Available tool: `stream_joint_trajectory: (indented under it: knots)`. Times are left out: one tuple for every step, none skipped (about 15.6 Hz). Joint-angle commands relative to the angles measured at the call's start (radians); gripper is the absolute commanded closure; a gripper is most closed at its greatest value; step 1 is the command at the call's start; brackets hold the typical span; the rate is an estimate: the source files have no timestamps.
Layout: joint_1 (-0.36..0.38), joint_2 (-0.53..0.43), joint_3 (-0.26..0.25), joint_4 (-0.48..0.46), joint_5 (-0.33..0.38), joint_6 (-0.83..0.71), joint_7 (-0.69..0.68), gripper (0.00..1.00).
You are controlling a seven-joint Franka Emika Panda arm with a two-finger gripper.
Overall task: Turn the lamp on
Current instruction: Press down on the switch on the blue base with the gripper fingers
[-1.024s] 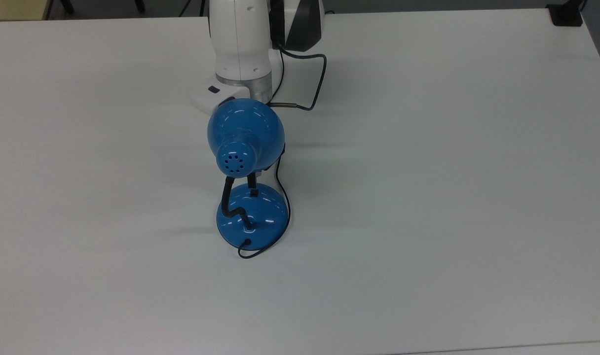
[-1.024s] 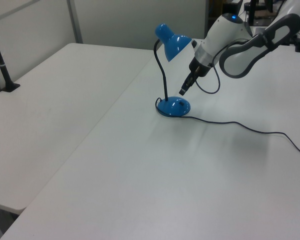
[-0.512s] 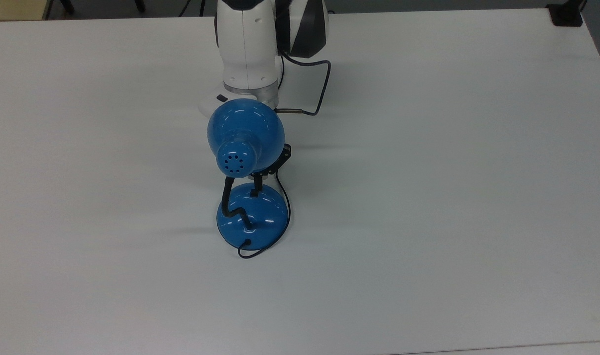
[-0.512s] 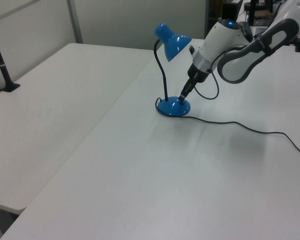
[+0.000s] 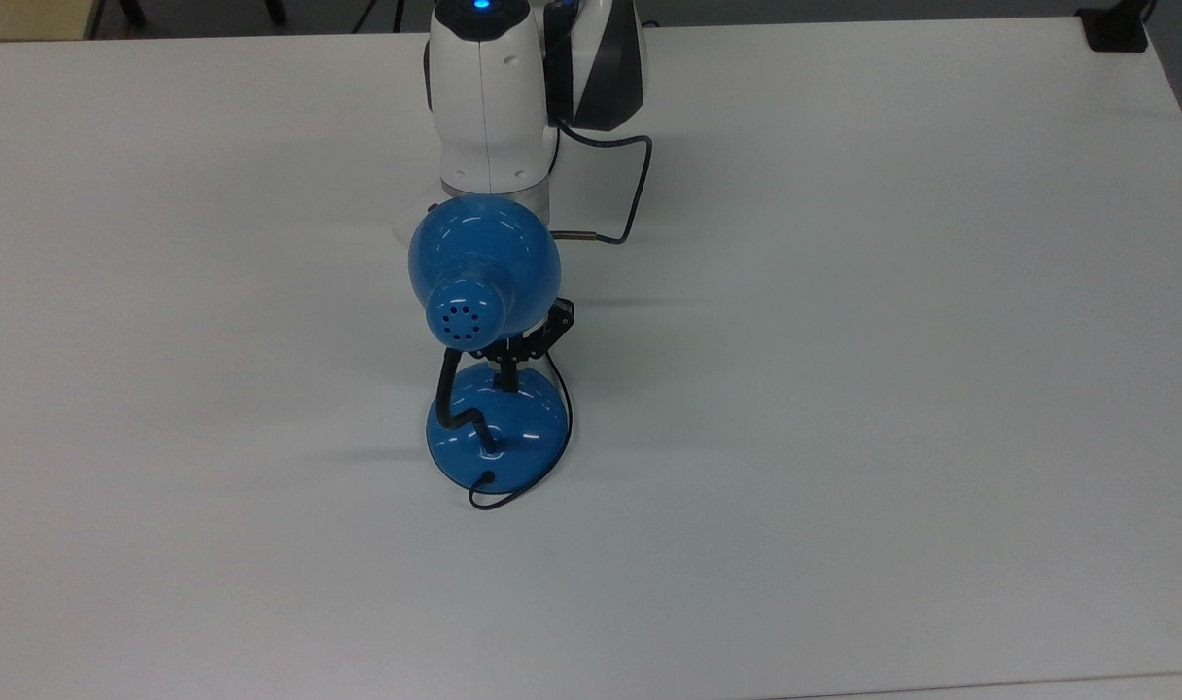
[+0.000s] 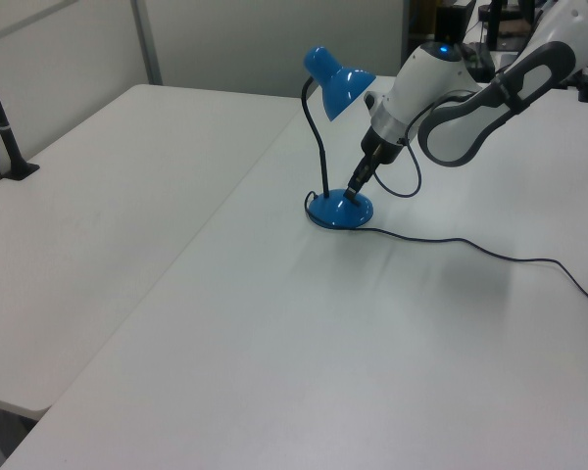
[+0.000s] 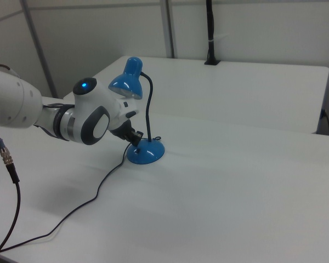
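**Gripper tip on the lamp's base**

Top view: a small glossy blue desk lamp [image 5: 484, 340] with a bell-shaped shade, a bendy black neck and a domed round base stands near the middle of a wide, plain white table [image 5: 892, 389]. Its shade covers much of the arm's wrist. The black two-finger gripper [image 5: 505, 377] reaches out from under the shade, its fingers drawn together into one narrow tip that meets the upper part of the domed base. The white robot arm [image 5: 489, 97], with a blue light glowing on top, comes in from the top view's upper edge. A thin black cord [image 5: 494, 498] loops out from the base at the side nearest the top view's bottom edge. A dark clamp sits at the table's corner on the top view's upper right.

Left view: the lamp [image 6: 335, 147] stands at the far part of the table [image 6: 274, 372], where two white tabletops meet along a seam. The arm [image 6: 451, 98] leans down from the left view's right, and the gripper [image 6: 353, 194] touches the top of the base. The lamp's cord [image 6: 490, 253] trails away across the table towards the left view's right. A black post [image 6: 0, 122] is clamped at the left view's left edge; pale partition walls stand behind.

Right view: the arm [image 7: 60, 118] comes from the right view's left, the gripper [image 7: 136, 137] pressed against the base beneath the shade of the lamp [image 7: 140, 109]. The cord [image 7: 88, 203] runs forward over the table [image 7: 236, 192]. Light partition panels and a black pole [image 7: 211, 33] close off the back.
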Motion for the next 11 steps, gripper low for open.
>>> stream_joint_trajectory:
  knots:
    - [0.009,0.017,-0.005,0.015,0.001,0.005,0.011,1.0]
    - [0.009,0.014,-0.005,0.015,-0.002,0.003,0.009,1.0]
    - [0.008,0.011,-0.005,0.012,-0.005,0.001,0.007,1.0]
    - [0.008,0.008,-0.005,0.01,-0.005,0.0,0.006,1.0]
    - [0.008,0.01,-0.003,0.008,-0.005,-0.002,0.006,1.0]
    - [0.008,0.011,-0.003,0.007,-0.005,-0.002,0.006,1.0]
    - [0.008,0.011,-0.005,0.005,-0.005,-0.002,0.004,1.0]
    - [0.006,0.011,-0.005,0.004,-0.006,-0.002,0.004,1.0]
    - [0.004,0.011,-0.005,0.004,-0.011,-0.002,0.003,1.0]
    - [0.001,0.011,-0.005,0.002,-0.015,-0.003,0.003,1.0]
    - [-0.002,0.01,-0.005,0.002,-0.018,-0.005,0.001,1.0]
